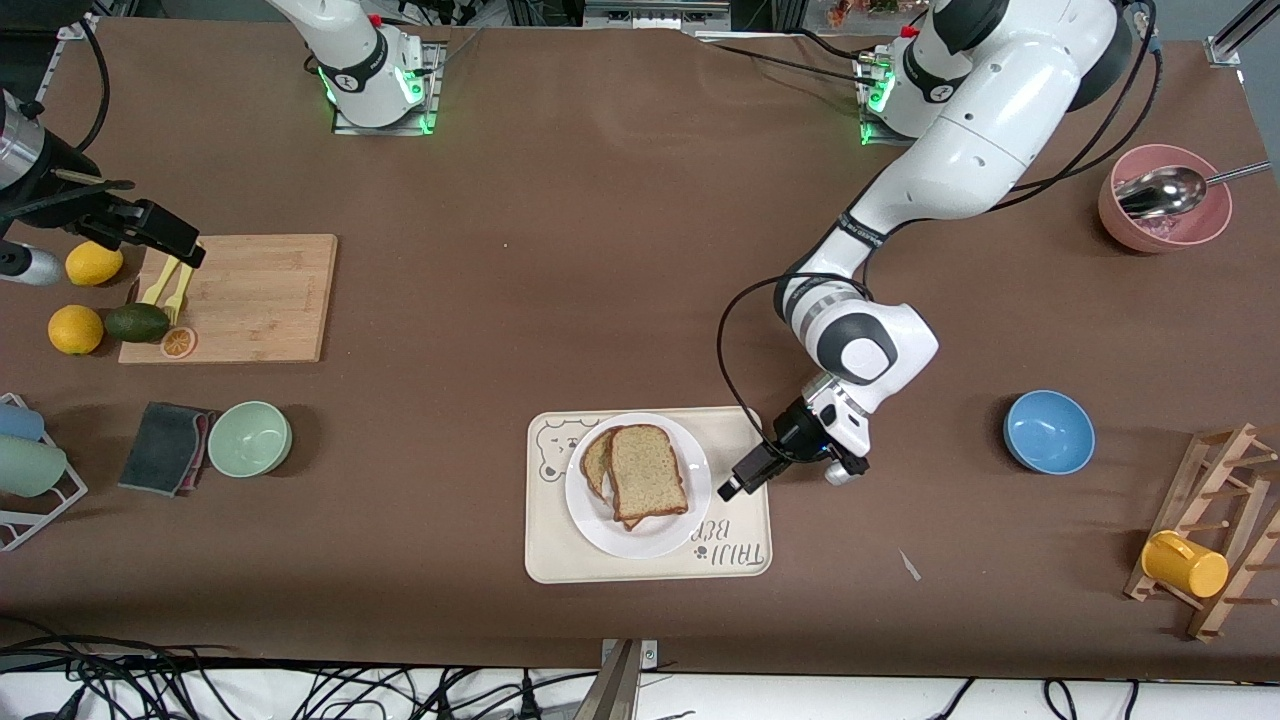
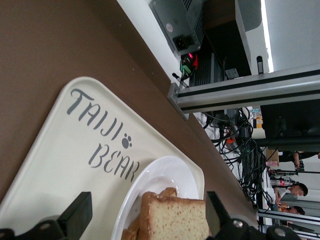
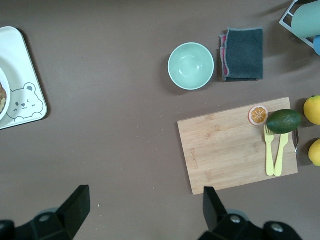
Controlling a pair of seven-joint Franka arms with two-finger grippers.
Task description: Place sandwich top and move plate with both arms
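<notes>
1. Spreading under everything is the brown desk (image 1: pixel 600 250), with the cream bear tray (image 1: pixel 560 560) lying toward the front camera's edge.
2. Sitting on that tray, the plate (image 1: pixel 600 525) carries the sandwich, and the sandwich top (image 1: pixel 648 472) already lies on the stack, slightly askew over the slice beneath.
3. Hovering low at the tray's edge toward the left arm's end, the left claw (image 1: pixel 735 487) has its fingers spread apart and empty, the bread showing between them in the left wrist view.
4. Waiting high over the cutting board's (image 1: pixel 250 300) end of the desk, the right claw (image 1: pixel 160 235) is parted too, holding nothing.
5. Judging from this, the placing looks done and the plate move is next: each claw should take the rim at opposite points, level, closing together so the bread does not slide.
6. Whether the rim stands clear enough of the tray for a finger to slip under is hard to tell from here.
</notes>
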